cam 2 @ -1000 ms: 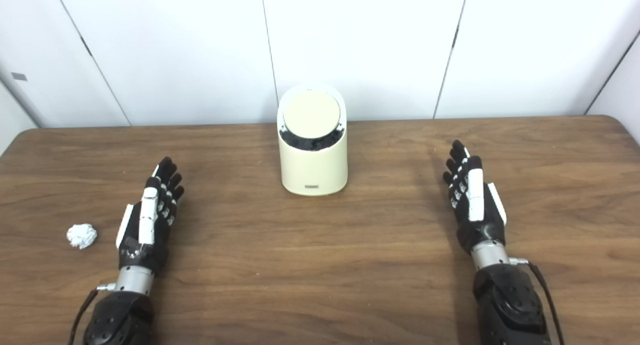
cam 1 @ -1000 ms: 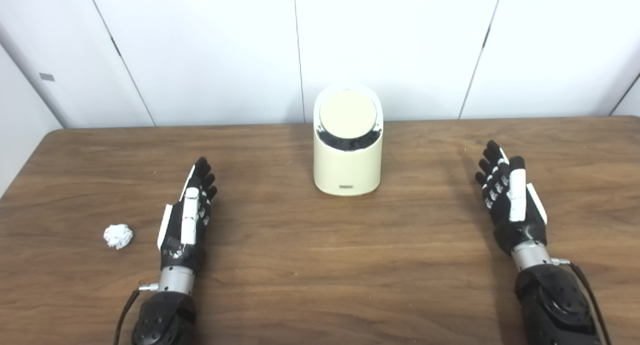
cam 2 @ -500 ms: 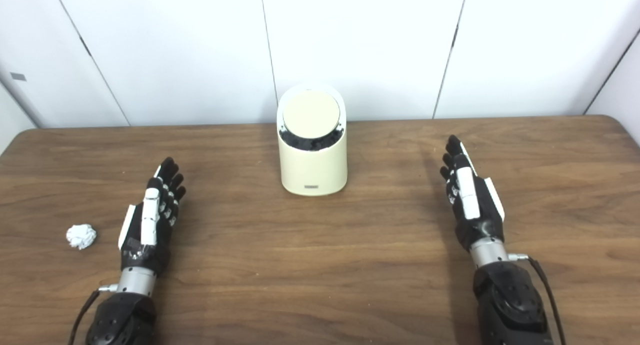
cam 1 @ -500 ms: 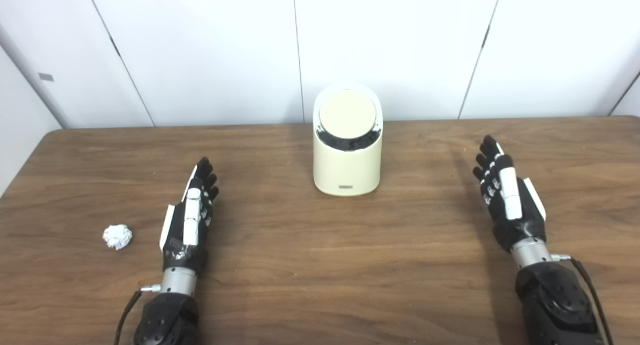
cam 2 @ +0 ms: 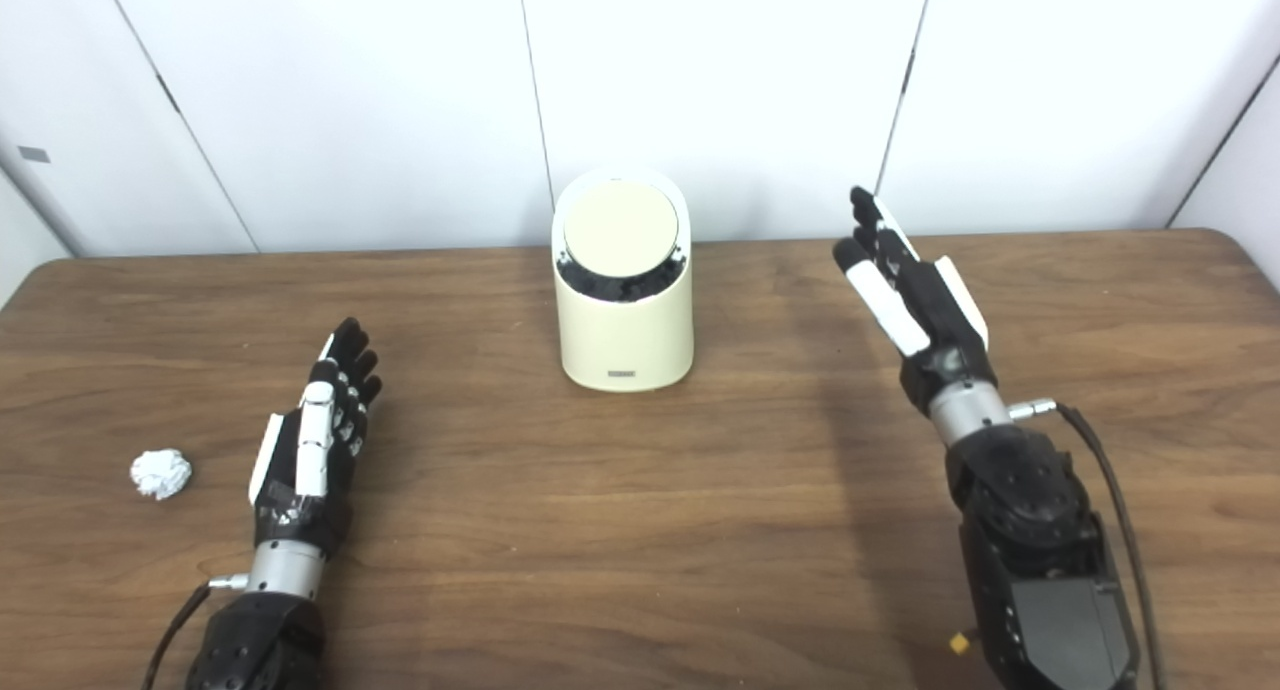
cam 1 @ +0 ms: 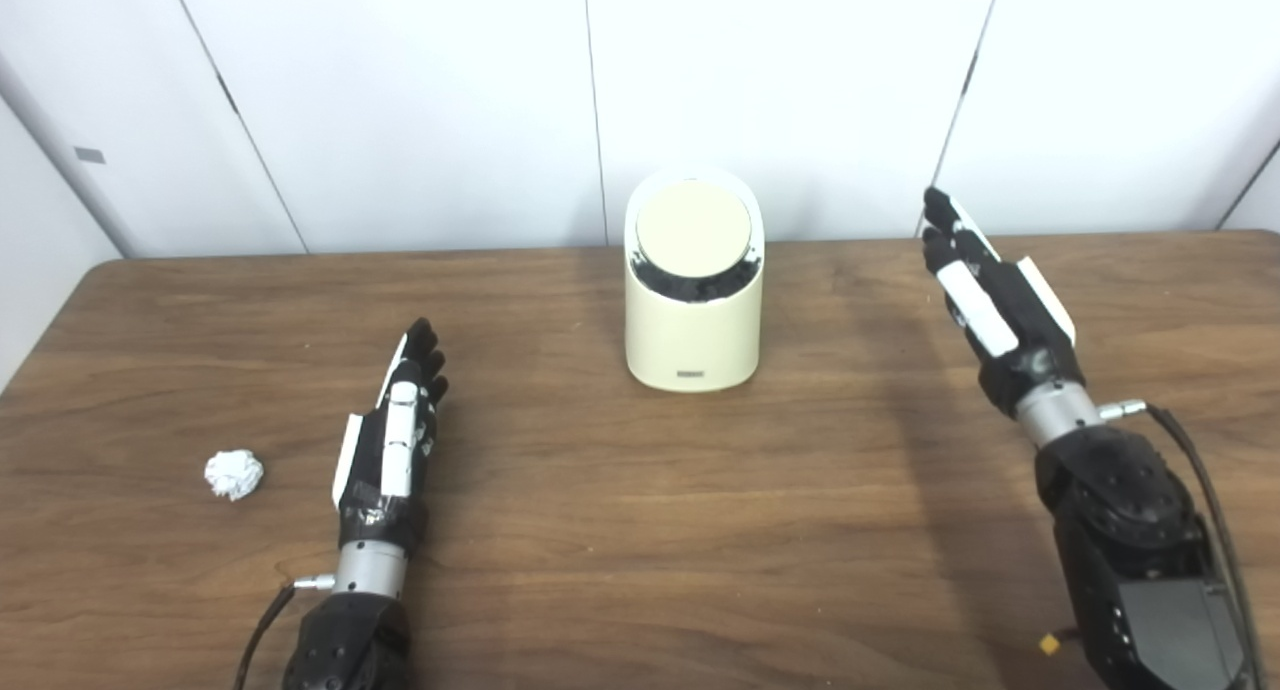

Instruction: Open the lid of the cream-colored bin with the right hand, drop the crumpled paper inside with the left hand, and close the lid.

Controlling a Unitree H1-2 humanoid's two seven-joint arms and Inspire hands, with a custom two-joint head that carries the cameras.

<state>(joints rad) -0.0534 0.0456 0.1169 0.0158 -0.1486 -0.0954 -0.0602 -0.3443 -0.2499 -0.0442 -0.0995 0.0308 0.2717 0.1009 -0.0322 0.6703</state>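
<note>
Right robot hand [cam 1: 990, 290]: we see it empty, fingers spread, right of the bin [cam 1: 693, 310].
Left robot hand [cam 1: 392, 440]: empty, fingers extended, beside the crumpled paper [cam 1: 234, 473].

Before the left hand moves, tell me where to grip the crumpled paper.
Pinch the crumpled paper across its middle from above. It is a small irregular ball lying free on the table, left of the open left hand, so no side offers a better hold.
</note>
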